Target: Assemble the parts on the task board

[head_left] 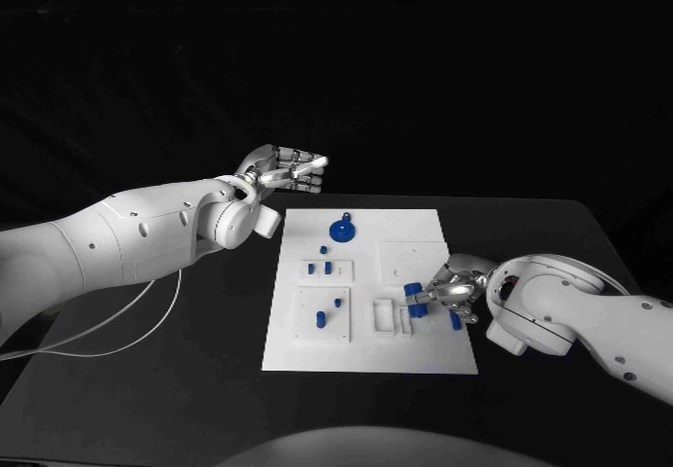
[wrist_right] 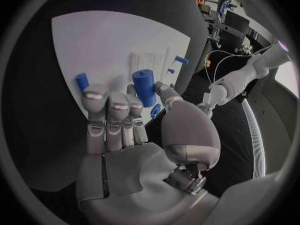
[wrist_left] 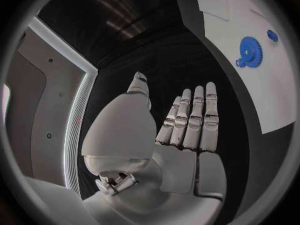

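My head camera looks steeply down on the worktop (head_left: 168,409). Each wrist camera sits close behind its own hand, facing along the fingers. All three views share the task board (head_left: 421,362) (wrist_left: 275,92) (wrist_right: 100,45).

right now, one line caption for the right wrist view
Right robot hand holds a blue peg over the white board.

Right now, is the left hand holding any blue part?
No, the left hand holds nothing in the left wrist view: its fingers are straight, and the blue gear lies apart on the task board.
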Robot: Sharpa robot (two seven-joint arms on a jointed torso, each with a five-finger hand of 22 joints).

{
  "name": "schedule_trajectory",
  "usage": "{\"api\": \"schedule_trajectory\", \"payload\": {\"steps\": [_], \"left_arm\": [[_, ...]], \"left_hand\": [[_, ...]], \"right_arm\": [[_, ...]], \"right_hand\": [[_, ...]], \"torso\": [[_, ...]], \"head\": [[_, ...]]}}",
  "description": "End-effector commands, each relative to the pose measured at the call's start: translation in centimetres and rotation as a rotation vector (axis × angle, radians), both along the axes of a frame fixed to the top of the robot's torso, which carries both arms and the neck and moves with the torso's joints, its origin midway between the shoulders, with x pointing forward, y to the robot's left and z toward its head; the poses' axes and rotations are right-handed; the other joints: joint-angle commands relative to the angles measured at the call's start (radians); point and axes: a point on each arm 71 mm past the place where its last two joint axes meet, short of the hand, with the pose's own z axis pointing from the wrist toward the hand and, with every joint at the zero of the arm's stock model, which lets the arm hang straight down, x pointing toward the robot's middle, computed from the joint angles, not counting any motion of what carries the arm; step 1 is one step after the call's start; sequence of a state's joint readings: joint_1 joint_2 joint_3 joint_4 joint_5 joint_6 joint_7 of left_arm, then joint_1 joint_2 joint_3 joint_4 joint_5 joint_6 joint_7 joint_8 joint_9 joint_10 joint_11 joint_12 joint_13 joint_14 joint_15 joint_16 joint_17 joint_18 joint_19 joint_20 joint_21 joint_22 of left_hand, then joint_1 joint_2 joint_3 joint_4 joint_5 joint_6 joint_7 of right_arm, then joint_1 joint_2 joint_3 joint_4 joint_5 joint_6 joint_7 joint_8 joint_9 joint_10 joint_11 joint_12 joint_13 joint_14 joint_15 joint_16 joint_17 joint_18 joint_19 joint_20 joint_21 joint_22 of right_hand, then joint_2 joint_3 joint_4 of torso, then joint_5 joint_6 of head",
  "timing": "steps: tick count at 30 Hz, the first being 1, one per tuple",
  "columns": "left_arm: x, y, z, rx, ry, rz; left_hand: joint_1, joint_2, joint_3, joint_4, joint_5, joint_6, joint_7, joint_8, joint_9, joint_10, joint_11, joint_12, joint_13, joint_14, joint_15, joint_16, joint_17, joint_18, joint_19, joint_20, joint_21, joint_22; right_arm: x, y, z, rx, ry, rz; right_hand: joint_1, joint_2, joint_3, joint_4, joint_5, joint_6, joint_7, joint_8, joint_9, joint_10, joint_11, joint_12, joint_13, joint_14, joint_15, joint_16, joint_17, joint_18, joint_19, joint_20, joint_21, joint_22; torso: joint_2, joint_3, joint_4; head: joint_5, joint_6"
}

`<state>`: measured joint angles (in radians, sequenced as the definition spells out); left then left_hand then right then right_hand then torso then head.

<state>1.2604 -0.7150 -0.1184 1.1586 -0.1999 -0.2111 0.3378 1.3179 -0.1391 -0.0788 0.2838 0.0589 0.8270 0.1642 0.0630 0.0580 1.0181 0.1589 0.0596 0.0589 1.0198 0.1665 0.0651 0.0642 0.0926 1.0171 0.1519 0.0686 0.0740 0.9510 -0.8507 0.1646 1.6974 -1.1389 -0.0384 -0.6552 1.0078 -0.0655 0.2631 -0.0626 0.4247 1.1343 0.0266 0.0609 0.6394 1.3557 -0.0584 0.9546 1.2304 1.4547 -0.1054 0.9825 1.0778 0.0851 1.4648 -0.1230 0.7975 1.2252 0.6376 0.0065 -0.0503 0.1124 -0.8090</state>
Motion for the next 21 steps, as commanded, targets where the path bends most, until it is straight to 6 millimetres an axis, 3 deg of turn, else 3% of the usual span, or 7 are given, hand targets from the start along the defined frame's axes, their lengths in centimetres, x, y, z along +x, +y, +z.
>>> {"api": "schedule_trajectory", "payload": {"steps": [1, 12, 21], "left_arm": [[0.0, -0.3, 0.1, -0.016, -0.001, -0.019], [0.0, -0.4, 0.0, -0.017, 0.002, -0.023], [0.0, -0.4, 0.0, -0.018, 0.006, -0.03]], "left_hand": [[-0.003, 0.008, 0.006, 0.0, 0.004, -0.001, 0.007, -0.003, -0.001, -0.001, 0.009, 0.004, 0.0, 0.004, -0.001, -0.005, -0.001, 0.003, 0.004, 0.001, 0.003, -0.002], [-0.003, 0.008, 0.006, 0.0, 0.004, -0.001, 0.007, -0.003, -0.001, -0.001, 0.009, 0.004, 0.0, 0.004, -0.001, -0.005, -0.001, 0.003, 0.004, 0.001, 0.003, -0.002], [-0.005, 0.009, 0.007, -0.001, 0.005, -0.001, 0.006, -0.003, -0.001, -0.002, 0.009, 0.004, 0.0, 0.002, 0.0, -0.005, -0.001, 0.004, 0.004, 0.002, 0.003, -0.002]], "right_arm": [[-0.1, 0.4, 0.5, 0.041, 0.025, -0.01], [-0.2, 1.3, 0.4, 0.039, 0.054, 0.026], [-0.7, 2.6, -1.2, 0.014, 0.092, 0.069]], "right_hand": [[-0.01, 0.003, 0.078, -0.072, -0.004, 0.005, -0.002, 0.003, 0.011, 0.007, 0.002, -0.004, -0.001, 0.0, -0.005, -0.006, 0.0, 0.0, 0.055, -0.009, -0.002, 0.001], [-0.008, 0.004, 0.074, -0.072, -0.006, 0.004, -0.002, 0.003, 0.008, 0.005, 0.003, -0.009, -0.004, 0.0, -0.005, -0.006, 0.0, 0.0, 0.054, -0.008, -0.003, 0.001], [-0.009, 0.008, 0.064, -0.07, -0.015, 0.003, -0.001, 0.003, 0.003, 0.003, 0.004, -0.012, -0.006, -0.001, -0.004, -0.007, 0.001, 0.0, 0.054, -0.008, -0.005, 0.002]], "torso": [[0.0, -0.0001, 0.0017], [0.0, -0.0018, 0.0014], [0.002, 0.0002, 0.0025]], "head": [[-0.002, -0.001], [0.003, -0.008], [0.006, -0.011]]}}
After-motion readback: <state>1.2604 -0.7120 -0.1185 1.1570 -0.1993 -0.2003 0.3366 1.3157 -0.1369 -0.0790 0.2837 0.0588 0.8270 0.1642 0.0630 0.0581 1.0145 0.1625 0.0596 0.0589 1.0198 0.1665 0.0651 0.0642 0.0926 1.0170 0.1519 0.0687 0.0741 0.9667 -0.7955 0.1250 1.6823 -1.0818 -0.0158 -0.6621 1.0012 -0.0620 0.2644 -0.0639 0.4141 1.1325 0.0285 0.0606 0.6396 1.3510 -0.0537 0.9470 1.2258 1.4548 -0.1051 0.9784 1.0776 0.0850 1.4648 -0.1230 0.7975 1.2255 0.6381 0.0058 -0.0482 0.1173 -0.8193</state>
